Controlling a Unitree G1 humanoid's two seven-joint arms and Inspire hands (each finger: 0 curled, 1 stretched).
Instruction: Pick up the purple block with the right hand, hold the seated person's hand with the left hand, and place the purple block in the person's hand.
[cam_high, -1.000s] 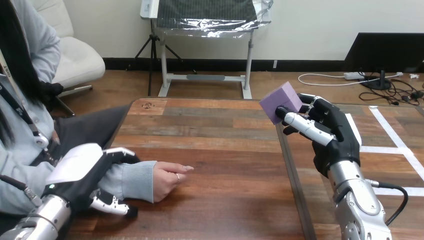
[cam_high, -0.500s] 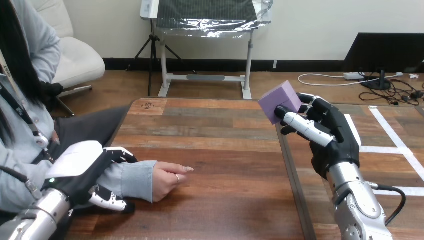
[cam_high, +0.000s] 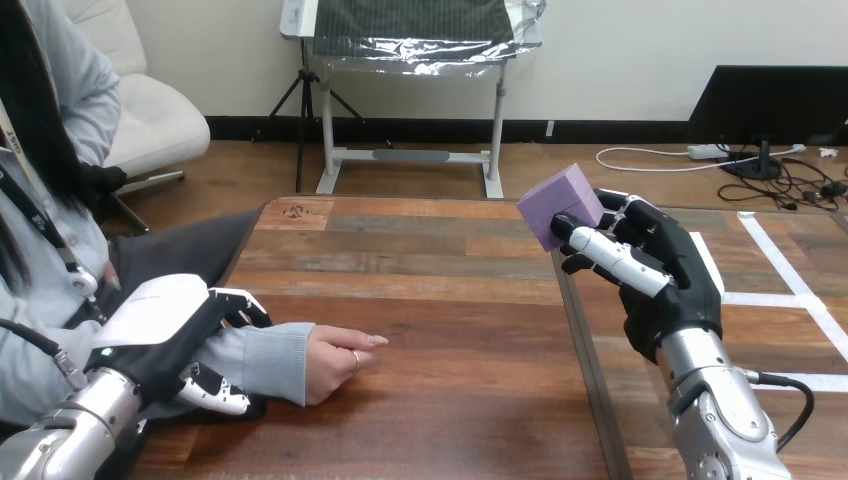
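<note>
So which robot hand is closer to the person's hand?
Left. The left hand clasps the forearm behind the person's hand; the right hand holds the purple block across the table.

The left robot hand (cam_high: 160, 320), curled round the person's forearm (cam_high: 268, 362), hides the stretch beneath it, the person's hand (cam_high: 335, 360) just ahead keeps its palm hidden against the surface (cam_high: 450, 330), and the right robot hand (cam_high: 672, 272) covers the palm-facing side of the block (cam_high: 558, 205), its arm (cam_high: 722, 425) cut off at the bottom edge.

Person's hand (cam_high: 335, 360) rests on table (cam_high: 450, 300) at left, left hand (cam_high: 160, 325) clasping its forearm (cam_high: 268, 362); right hand (cam_high: 665, 270) holds block (cam_high: 558, 203) above table's right edge.
</note>
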